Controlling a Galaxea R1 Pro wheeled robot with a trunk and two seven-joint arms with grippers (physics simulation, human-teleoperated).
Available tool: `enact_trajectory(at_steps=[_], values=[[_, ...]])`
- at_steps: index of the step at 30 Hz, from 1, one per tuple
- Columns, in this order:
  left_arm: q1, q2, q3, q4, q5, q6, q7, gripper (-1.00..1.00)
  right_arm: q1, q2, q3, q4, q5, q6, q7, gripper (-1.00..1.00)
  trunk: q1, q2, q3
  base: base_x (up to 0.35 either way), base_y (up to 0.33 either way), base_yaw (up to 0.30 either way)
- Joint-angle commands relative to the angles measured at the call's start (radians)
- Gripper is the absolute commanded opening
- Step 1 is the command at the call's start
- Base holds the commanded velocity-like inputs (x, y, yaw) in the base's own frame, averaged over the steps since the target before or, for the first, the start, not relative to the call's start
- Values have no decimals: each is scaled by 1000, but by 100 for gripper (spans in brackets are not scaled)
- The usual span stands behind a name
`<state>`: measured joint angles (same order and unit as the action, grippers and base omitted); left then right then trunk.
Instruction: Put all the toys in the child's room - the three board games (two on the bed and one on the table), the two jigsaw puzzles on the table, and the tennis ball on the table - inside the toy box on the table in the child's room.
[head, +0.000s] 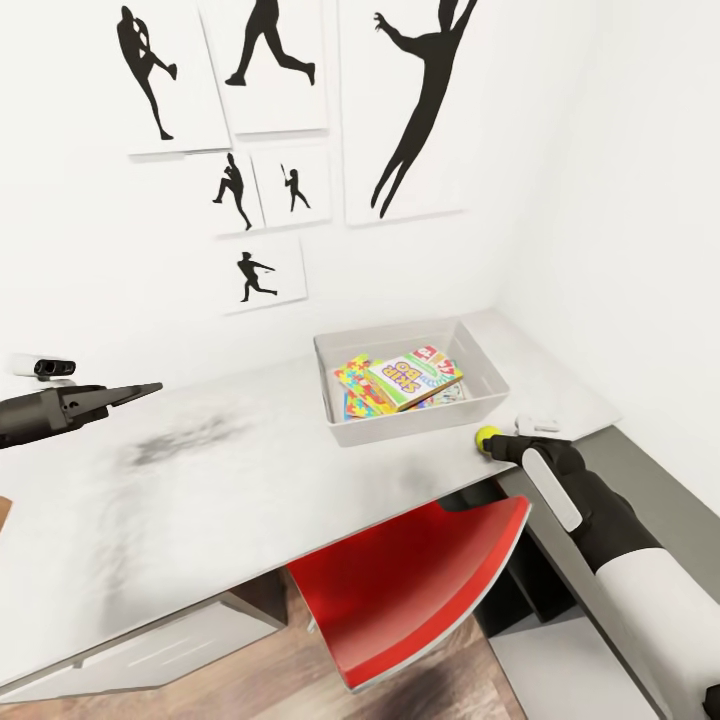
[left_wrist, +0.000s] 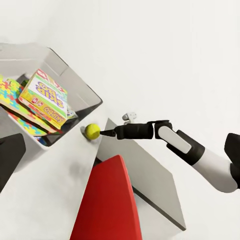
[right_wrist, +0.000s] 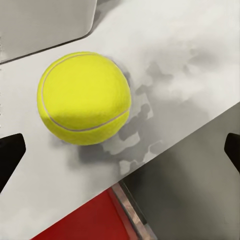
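The tennis ball (head: 487, 436) sits on the table (head: 230, 480), right at the near right corner of the toy box (head: 415, 424) and close to the table's front edge. In the right wrist view the ball (right_wrist: 83, 98) rests on the pale top with the fingers wide apart at either edge of the picture, so the right gripper (head: 503, 444) is spread open, its tips just beside the ball, nothing held. The left wrist view catches the same thing from across the table: the ball (left_wrist: 92, 131) at the box's corner, the right gripper (left_wrist: 107, 133) pointing straight at it.

Inside the toy box (left_wrist: 80, 80) lie the board games (head: 410, 380), the white-red-yellow one with big letters on top, and the jigsaw puzzles (head: 356, 380) poke out to the left beneath it.

Out to the left, the left gripper (head: 140, 391) hovers above the table's far left part, well apart from the box; its fingers are spread wide open.

Under the table's front edge is a red chair (head: 410, 580), and on the white wall behind hang the black baseball-player pictures (head: 260, 130)
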<state>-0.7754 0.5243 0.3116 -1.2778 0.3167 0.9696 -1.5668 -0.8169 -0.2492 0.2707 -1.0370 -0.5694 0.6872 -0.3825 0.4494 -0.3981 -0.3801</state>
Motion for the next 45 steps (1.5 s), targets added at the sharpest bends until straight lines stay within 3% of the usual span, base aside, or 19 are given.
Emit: enact_trajectory(at_steps=[1, 45], values=[[-1, 0, 0, 0, -1, 11, -4, 100, -1, -1, 4, -1, -10, 2, -10, 100, 1, -2, -2, 0, 38, 0], [-1, 0, 0, 0, -1, 11, -4, 100, -2, 0, 4, 3, -10, 2, -10, 100, 1, -2, -2, 5, 8, 0]])
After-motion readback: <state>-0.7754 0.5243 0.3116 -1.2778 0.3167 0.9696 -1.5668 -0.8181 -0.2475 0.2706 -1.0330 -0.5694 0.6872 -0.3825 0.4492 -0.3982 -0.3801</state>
